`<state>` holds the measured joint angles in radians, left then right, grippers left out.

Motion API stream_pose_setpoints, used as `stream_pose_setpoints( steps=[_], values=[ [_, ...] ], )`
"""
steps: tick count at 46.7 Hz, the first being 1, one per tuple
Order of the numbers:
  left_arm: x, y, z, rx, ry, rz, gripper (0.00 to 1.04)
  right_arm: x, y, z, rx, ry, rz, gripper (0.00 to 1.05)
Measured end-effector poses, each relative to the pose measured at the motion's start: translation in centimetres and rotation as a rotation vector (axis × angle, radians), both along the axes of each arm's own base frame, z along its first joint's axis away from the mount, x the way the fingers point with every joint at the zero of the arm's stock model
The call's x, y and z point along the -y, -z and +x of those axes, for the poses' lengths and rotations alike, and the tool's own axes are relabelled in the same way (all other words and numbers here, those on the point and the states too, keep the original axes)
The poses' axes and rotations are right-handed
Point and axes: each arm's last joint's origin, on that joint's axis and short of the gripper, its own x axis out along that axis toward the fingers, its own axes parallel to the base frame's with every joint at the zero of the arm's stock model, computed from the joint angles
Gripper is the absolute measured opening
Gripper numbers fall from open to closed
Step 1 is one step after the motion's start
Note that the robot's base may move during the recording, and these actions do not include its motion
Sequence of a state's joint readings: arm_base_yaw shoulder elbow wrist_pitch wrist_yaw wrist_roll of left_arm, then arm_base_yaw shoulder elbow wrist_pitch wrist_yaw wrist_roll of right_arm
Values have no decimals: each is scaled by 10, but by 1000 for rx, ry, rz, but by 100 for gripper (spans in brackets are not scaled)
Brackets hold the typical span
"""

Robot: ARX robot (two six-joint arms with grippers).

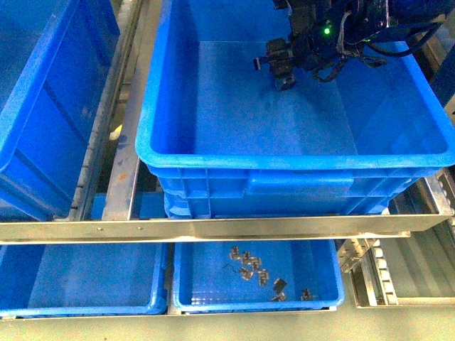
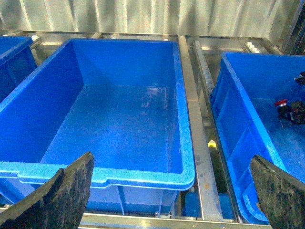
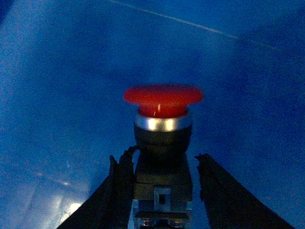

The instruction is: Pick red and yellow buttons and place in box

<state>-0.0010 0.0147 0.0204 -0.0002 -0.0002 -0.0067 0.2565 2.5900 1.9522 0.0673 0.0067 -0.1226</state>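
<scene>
**Front view.** I see the right gripper reaching into the box, the large deep blue bin at centre, near the middle of its far side. A green light glows on the arm above it. A second large blue bin stands to the left, past a metal rail. Below the frame sit two shallow blue trays. The right tray holds a scatter of small metal parts.

**Right wrist view.** The red button sits between the right gripper's two fingers, with its mushroom cap pointing away from the camera. Behind it is the smooth blue inside of the box. One finger lies against the switch's blocky body, and a thin dark line separates the other from it. I cannot tell whether the gripper is truly pinching the switch.

**Left wrist view.** The left gripper is spread wide, nothing between its dark fingers. It hovers over the near rim of the second bin. In the box beside it, the red button shows above the floor at the right gripper's dark tip.
</scene>
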Motion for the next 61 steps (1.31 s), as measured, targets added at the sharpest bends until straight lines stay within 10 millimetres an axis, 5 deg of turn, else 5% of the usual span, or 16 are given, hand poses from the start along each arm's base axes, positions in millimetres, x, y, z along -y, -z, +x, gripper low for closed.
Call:
stream_pose_setpoints(
  steps=[9, 15, 26, 41, 46, 51, 61],
  values=[
    [0, 0, 0, 0, 0, 0, 97, 2, -9, -2, 79, 28, 13, 78],
    [0, 0, 0, 0, 0, 0, 97, 10, -30, -31, 109, -16, 74, 100],
    [0, 0, 0, 0, 0, 0, 97, 25, -74, -96, 171, -68, 151, 99],
    [0, 0, 0, 0, 0, 0, 97, 66, -95, -281, -37, 96, 478, 99],
    [0, 0, 0, 0, 0, 0, 97, 68, -98, -299, 3, 151, 544, 97],
    [0, 0, 0, 0, 0, 0, 97, 80, -92, -310, 391, 291, 371, 78],
    [0, 0, 0, 0, 0, 0, 97, 104, -91, -341, 547, 280, 238, 43]
  ],
)
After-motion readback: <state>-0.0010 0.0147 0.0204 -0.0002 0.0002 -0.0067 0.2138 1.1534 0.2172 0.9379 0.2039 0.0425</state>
